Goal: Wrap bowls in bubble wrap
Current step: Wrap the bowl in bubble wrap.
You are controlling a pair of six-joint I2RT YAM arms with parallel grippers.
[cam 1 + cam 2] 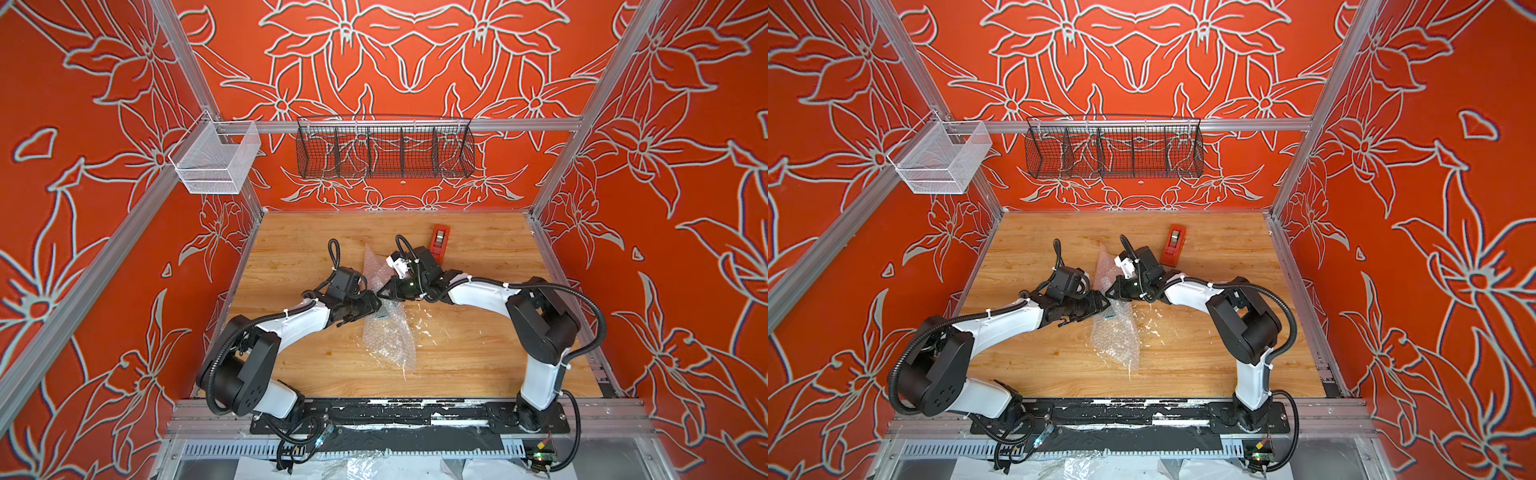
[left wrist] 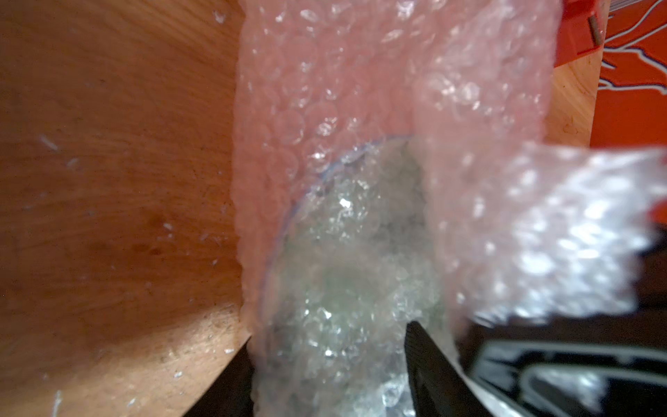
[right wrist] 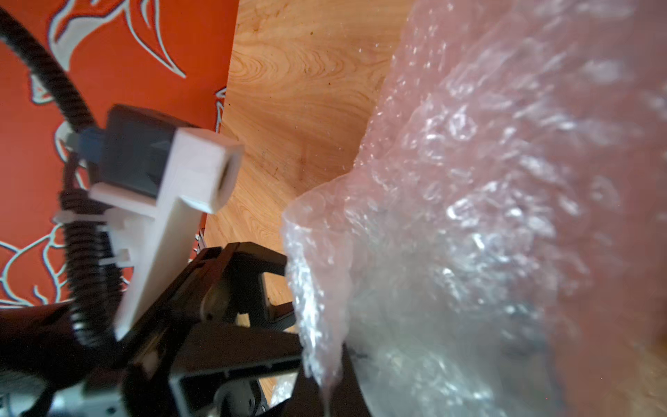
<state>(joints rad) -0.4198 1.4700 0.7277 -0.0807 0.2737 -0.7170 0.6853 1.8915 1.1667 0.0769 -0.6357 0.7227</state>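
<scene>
The bubble wrap point(image 1: 390, 340) point(image 1: 1117, 340) lies crumpled in a long strip on the middle of the wooden table point(image 1: 478, 353). The bowl point(image 2: 343, 252) sits under it. Its round rim and greenish inside show through the plastic, and in a top view only a green speck point(image 1: 385, 316) shows. My left gripper point(image 1: 374, 307) point(image 1: 1102, 305) point(image 2: 330, 334) has one finger on each side of the covered bowl, holding it through the wrap. My right gripper point(image 1: 380, 292) point(image 1: 1109, 292) point(image 3: 325, 379) is shut on a raised fold of the bubble wrap point(image 3: 469, 180) just above the left one.
A red tape dispenser point(image 1: 439, 241) point(image 1: 1173, 245) lies behind the right wrist, towards the back. A black wire basket point(image 1: 386, 151) and a white mesh basket point(image 1: 216, 162) hang on the frame above the back edge. White flecks point(image 1: 419, 324) litter the wood beside the wrap.
</scene>
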